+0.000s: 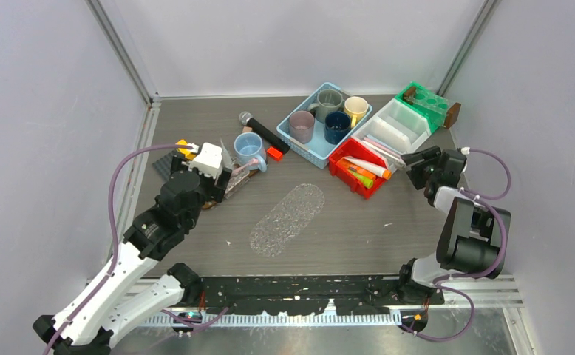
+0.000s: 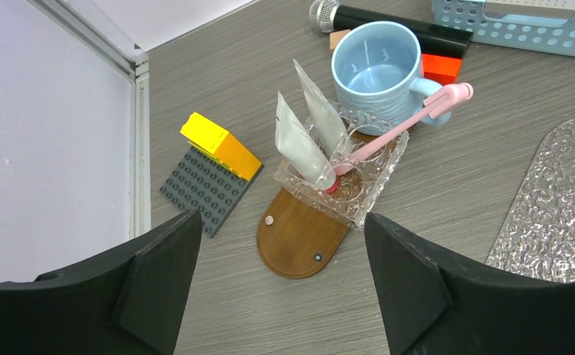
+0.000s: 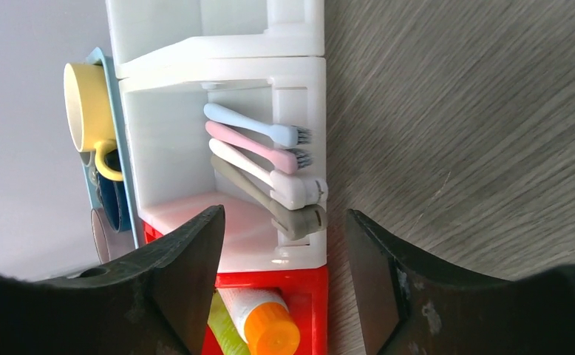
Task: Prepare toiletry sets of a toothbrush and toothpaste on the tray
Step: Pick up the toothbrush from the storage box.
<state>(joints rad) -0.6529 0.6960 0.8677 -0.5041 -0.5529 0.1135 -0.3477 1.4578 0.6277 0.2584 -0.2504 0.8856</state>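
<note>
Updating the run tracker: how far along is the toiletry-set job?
Done: nothing; the clear oval tray looks bare. In hand: right gripper, open, hangs over four toothbrushes in the white bin; left gripper, open, hangs above a clear holder with two tubes and a pink toothbrush. Left: every brush-and-paste set, with toothpaste tubes lying in the red bin.

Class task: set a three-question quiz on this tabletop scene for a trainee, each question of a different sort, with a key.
1. True or false: a toothbrush lies on the tray.
2. How many toothbrushes lie in the white bin? A two, B four, C six.
3. What colour is the cap of the white tube in the red bin?
Key: 1 false; 2 B; 3 orange.
</note>
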